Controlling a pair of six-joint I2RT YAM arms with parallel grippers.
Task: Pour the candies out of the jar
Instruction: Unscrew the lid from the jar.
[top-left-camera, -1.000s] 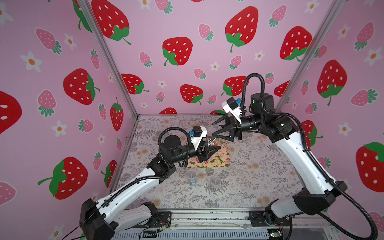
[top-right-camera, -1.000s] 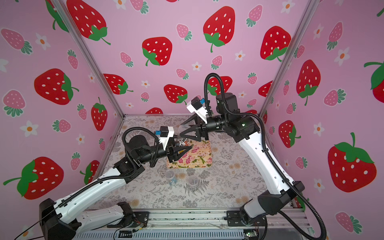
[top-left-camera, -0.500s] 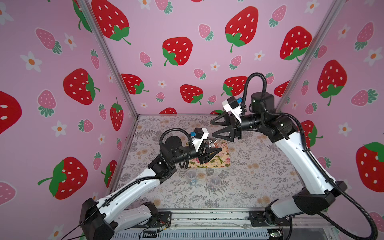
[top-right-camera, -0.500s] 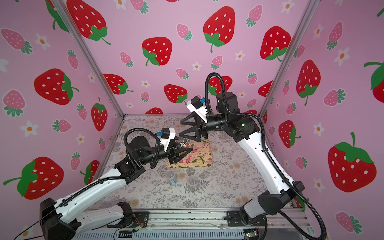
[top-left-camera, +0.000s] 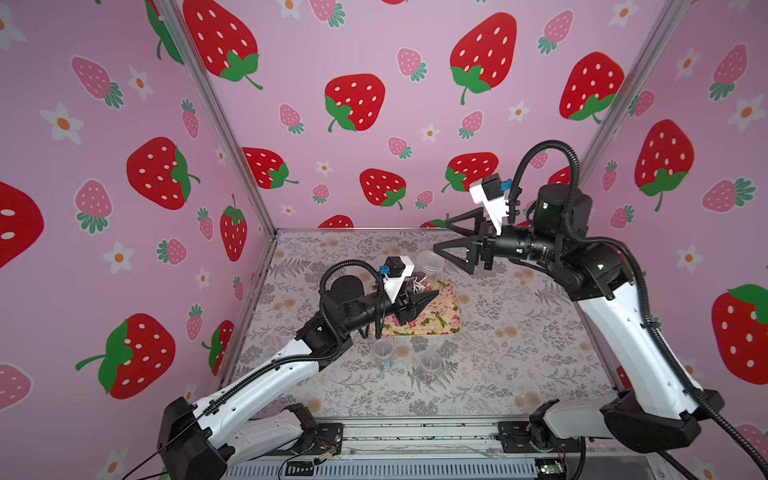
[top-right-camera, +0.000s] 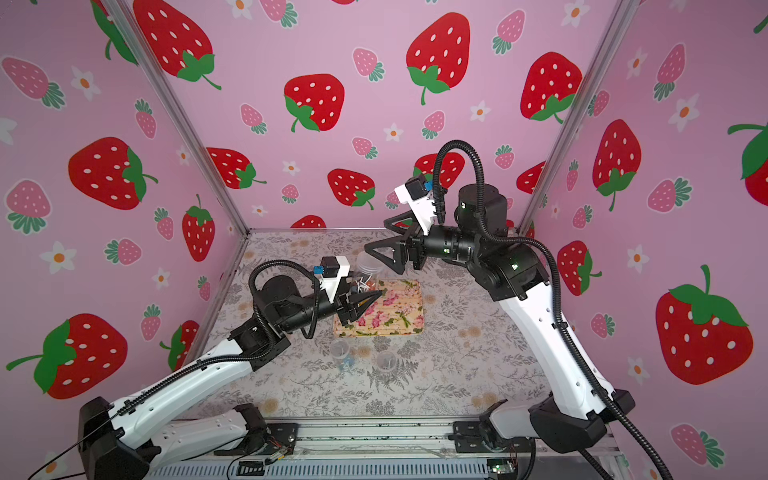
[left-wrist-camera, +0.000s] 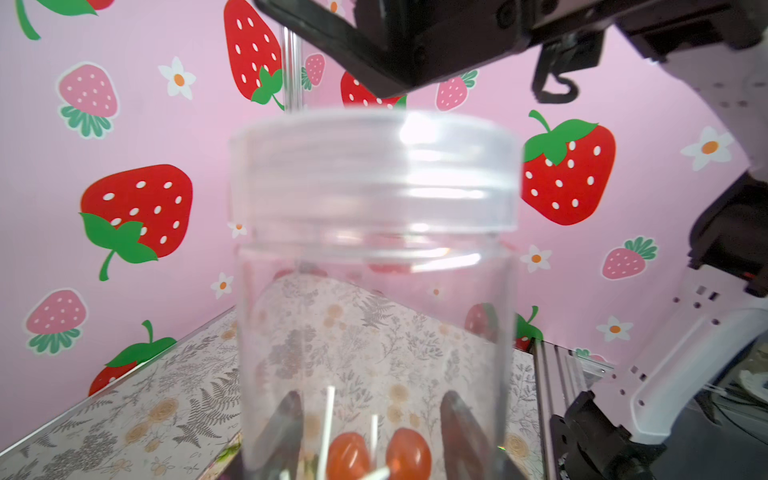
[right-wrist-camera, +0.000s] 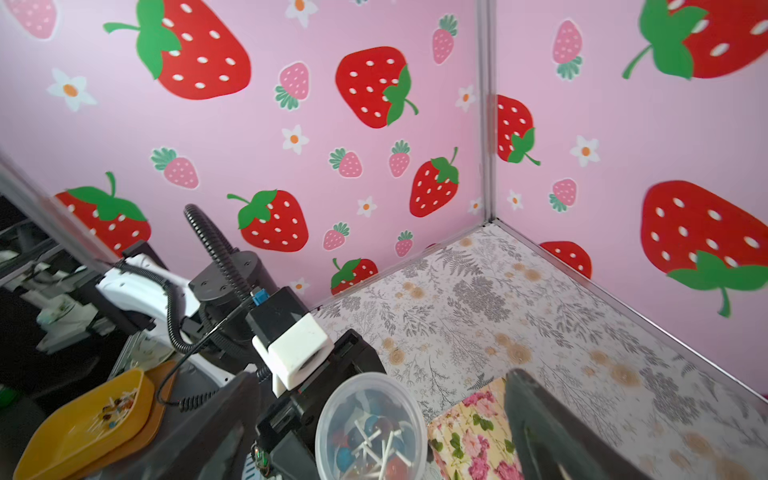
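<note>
Clear jar (left-wrist-camera: 374, 299), lid (left-wrist-camera: 374, 166) on, tiny lollipops (right-wrist-camera: 374, 440) at the bottom.
The left pincer (top-left-camera: 432, 296) clamps the jar; the right pincer (top-left-camera: 442, 235) is wide apart near the lid.

The jar (top-left-camera: 429, 266), candies (right-wrist-camera: 374, 440) inside, is held in the air by the left gripper; before the mat, on the tabletop (top-left-camera: 519, 332), sit a left cup (top-left-camera: 382, 352) and a right cup (top-left-camera: 430, 362).
</note>
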